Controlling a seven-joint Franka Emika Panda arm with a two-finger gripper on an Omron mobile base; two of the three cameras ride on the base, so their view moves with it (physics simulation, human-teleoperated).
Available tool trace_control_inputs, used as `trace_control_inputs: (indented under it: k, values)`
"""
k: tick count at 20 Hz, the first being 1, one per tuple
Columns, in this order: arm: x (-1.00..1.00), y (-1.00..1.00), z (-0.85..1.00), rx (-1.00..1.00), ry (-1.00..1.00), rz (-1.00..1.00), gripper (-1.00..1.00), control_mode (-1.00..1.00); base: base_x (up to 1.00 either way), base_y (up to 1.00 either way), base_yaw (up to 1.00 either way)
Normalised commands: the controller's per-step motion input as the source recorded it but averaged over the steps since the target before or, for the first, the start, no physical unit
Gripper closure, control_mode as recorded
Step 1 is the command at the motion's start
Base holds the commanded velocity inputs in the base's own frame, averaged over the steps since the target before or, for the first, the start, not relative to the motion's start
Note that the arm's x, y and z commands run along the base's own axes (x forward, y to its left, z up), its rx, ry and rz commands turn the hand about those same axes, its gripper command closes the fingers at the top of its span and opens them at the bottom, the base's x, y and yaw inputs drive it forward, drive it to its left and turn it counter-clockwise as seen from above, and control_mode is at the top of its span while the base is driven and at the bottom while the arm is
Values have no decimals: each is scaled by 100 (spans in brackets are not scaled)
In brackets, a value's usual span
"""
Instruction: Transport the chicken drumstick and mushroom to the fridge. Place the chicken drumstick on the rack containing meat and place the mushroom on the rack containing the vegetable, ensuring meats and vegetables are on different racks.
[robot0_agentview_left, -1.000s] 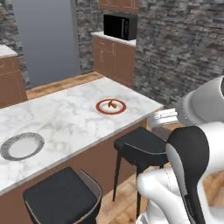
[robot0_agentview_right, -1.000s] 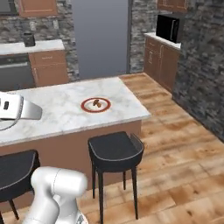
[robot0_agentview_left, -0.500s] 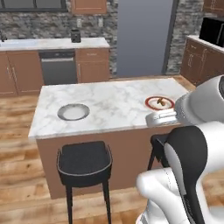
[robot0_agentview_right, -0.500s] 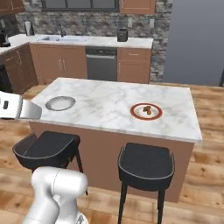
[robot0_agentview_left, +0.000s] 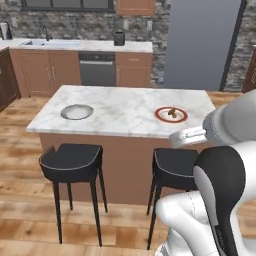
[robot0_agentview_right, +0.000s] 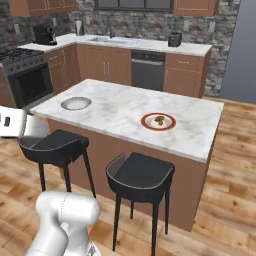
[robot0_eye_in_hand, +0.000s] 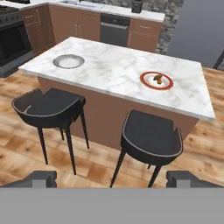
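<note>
While the gripper (robot0_eye_in_hand: 112, 178) hangs well back from the island with its fingers spread wide and nothing between them, its two dark fingertips (robot0_eye_in_hand: 41, 178) frame a pair of black stools (robot0_eye_in_hand: 151, 135) on the wooden floor (robot0_eye_in_hand: 26, 148). Past the stools stands the island counter (robot0_eye_in_hand: 118, 74) with a white marble top. Toward its right end lies a red-rimmed plate (robot0_eye_in_hand: 156, 80), and on it sit small brown pieces of food (robot0_eye_in_hand: 158, 79), the drumstick and the mushroom; they are too small to tell apart or to say which way the drumstick's long axis runs. Toward the left end of the same top a round metal bowl-like basin (robot0_eye_in_hand: 68, 61) is set. Behind the island, brown cabinets (robot0_agentview_right: 107, 62) run along a stone wall (robot0_agentview_left: 75, 25), with a dark dishwasher (robot0_agentview_left: 97, 70) between them and a sink (robot0_agentview_right: 107, 39) above. A black stove (robot0_agentview_right: 22, 75) stands at the far left of the right base view. The tall grey fridge (robot0_agentview_left: 202, 42) rises beyond the island's right end, its door closed, well apart from the plate.
</note>
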Motion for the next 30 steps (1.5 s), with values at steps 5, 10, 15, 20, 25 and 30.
trace_control_inputs:
  k: [5,10,15,20,25,30]
  values:
    - [0,0,0,0,0,0,-100,100,-30,-100,17]
    - [0,0,0,0,0,0,-100,100,5,-100,7]
    - [0,0,0,0,0,0,-100,100,85,-90,12]
    - [0,0,0,0,0,0,-100,100,100,-22,13]
    - [0,0,0,0,0,0,-100,100,99,-18,23]
    - [0,0,0,0,0,0,-100,100,85,-54,42]
